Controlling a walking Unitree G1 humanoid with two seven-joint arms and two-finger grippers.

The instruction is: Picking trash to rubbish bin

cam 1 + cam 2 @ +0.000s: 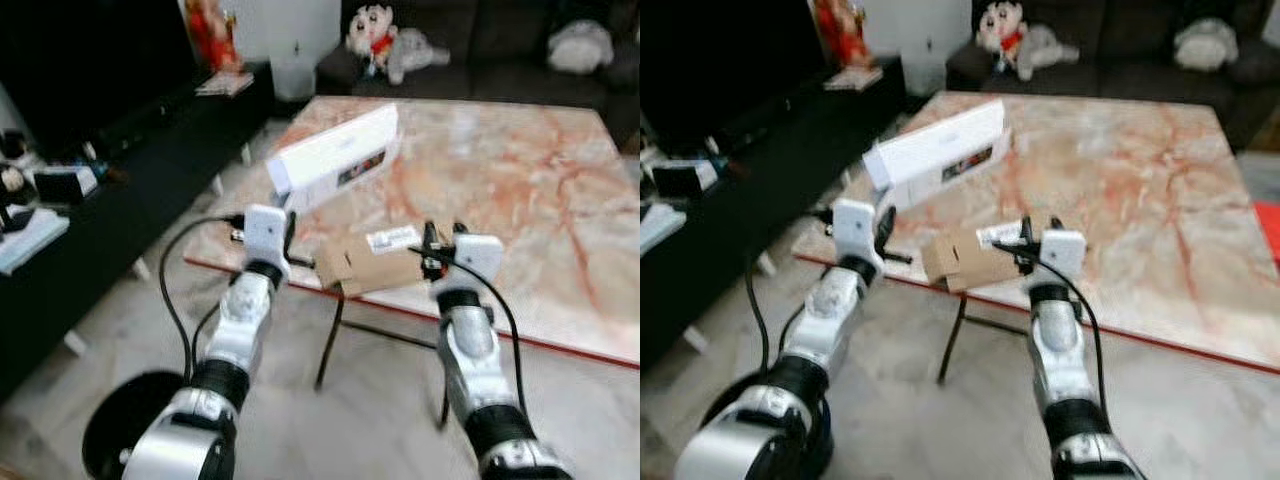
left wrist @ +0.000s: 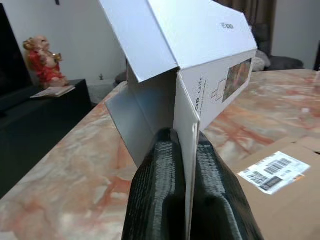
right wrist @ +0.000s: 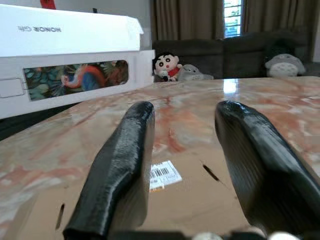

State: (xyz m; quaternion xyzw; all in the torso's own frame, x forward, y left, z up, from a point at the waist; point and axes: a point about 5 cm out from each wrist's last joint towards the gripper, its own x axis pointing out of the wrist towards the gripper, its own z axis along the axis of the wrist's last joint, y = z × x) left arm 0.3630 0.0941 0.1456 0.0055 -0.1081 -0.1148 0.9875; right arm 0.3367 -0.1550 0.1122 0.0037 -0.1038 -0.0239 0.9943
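White box (image 2: 200, 60) flap clamped in left claw (image 2: 186, 165); right claw (image 3: 185, 150) apart over cardboard (image 3: 190, 200).

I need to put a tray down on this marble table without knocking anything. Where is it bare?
The marble table is bare over its far and right parts, beyond the brown cardboard box. The near left corner is crowded: the white box, pinched by the left gripper, and the right gripper open over the cardboard.
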